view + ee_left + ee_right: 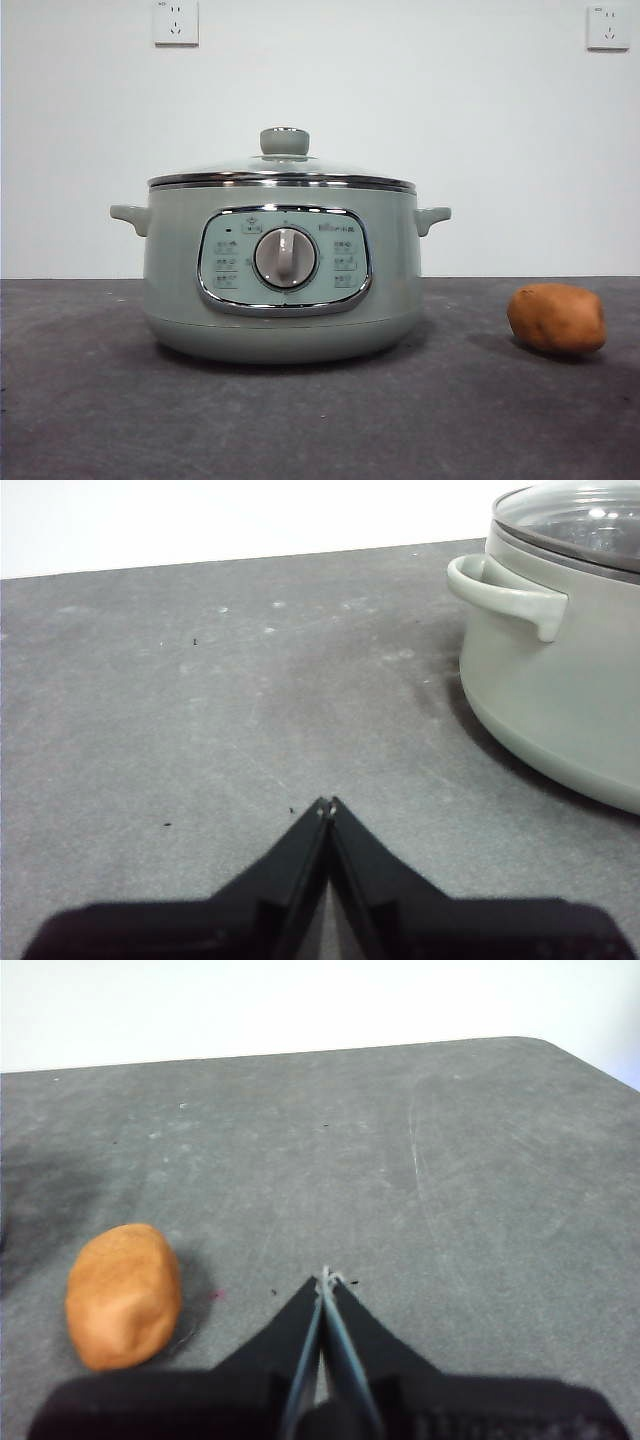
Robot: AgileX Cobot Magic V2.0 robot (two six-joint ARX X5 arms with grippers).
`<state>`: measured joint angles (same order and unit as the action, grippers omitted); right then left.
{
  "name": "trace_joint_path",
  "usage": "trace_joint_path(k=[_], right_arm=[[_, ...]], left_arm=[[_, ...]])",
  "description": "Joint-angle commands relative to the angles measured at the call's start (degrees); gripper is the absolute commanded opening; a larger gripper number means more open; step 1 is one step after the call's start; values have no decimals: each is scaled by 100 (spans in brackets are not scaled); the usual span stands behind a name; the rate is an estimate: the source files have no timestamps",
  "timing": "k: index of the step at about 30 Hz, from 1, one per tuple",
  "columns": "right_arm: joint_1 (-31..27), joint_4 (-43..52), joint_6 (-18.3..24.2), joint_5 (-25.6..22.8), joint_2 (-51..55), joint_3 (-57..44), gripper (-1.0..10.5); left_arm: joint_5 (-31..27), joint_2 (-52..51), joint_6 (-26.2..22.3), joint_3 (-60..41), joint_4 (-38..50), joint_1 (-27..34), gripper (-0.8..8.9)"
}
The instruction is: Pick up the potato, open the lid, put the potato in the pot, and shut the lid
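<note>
Your potato (556,318) sits on the grey table (320,420), well right of the pot (282,275), lid (283,170) on. Your right gripper (326,1280) hangs near it, clenched empty; left gripper (326,804) likewise, beside the pot.

The left gripper (327,805) holds its two black jaws pressed together, tips meeting over the bare grey table (200,700). Near it stands the pot (560,700), sage-green, one side handle (505,592) turned toward the camera. The glass lid (580,520) sits closed on its steel rim.
</note>
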<state>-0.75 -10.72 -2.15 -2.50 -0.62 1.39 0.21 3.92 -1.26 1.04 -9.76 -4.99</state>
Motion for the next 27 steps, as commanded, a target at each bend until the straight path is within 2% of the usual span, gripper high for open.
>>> trace_joint_path(k=[1,5,9,13,17,20,27], right_arm=[[-2,26,-133,20,4,-57,0],[-2,72,-446,17,4,-55,-5],[-2,186,-964,101,4,66,-8],[-2,195,-1137,411,-22,328,-8],[0,177,-1137,667,-203,643,-8],[-2,173,-1141,1034,-479,898,-8],[0,168,-1182,2142,-1495,1449,-8]], left_arm=[[20,0,-24,-61,44,13,-1],[20,0,9,-50,44,13,-2],[20,0,131,90,37,13,-3],[20,76,129,321,37,13,-3],[26,354,131,599,35,11,0],[151,706,131,868,35,7,0],[1154,1825,496,1624,26,4,1]])
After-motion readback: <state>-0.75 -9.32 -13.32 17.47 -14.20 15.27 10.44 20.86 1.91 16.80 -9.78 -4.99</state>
